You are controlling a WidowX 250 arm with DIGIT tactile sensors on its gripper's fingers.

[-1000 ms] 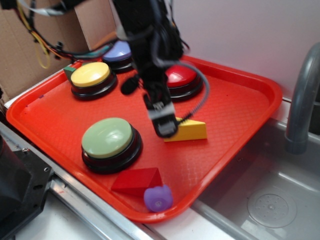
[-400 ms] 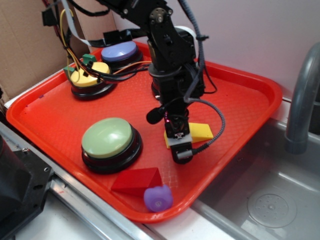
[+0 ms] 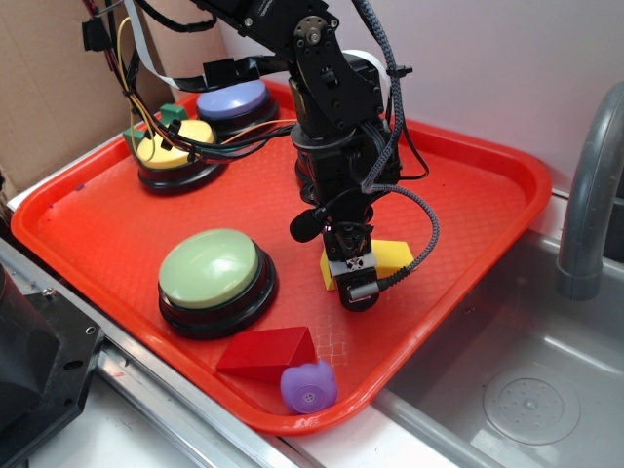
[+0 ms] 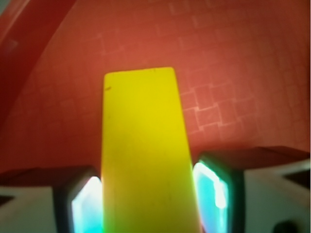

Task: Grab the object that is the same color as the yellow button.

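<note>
Since 0.4 s ago the tool (image 3: 356, 285) has barely shifted, a touch up and toward the wedge; a second back it was higher, at the wedge's left end, and the arm now hides the red button that was visible then.

Tool sits low over the red tray (image 3: 468, 195), straddling the yellow wedge block (image 3: 390, 256). Wrist view: wedge (image 4: 145, 150) fills the gap between both fingers (image 4: 214, 191), each pad right at its side with no visible gap. Reads as pinching the wedge.

Wedge lies on the tray floor, right of centre, partly hidden behind the tool in the exterior view; only its right end and a sliver on the left show.

Yellow button (image 3: 175, 148) is at the tray's back left, partly covered by loose wires, well apart from the wedge. Purple-blue button (image 3: 232, 100) just behind it. Pale green button (image 3: 210, 269) front left, near the tool but not touching. Red wedge block (image 3: 268, 351) at the front rim, with the purple toy (image 3: 309, 386) touching its right end.

Sink (image 3: 526, 390) and a grey faucet (image 3: 590, 185) lie right of the tray.
</note>
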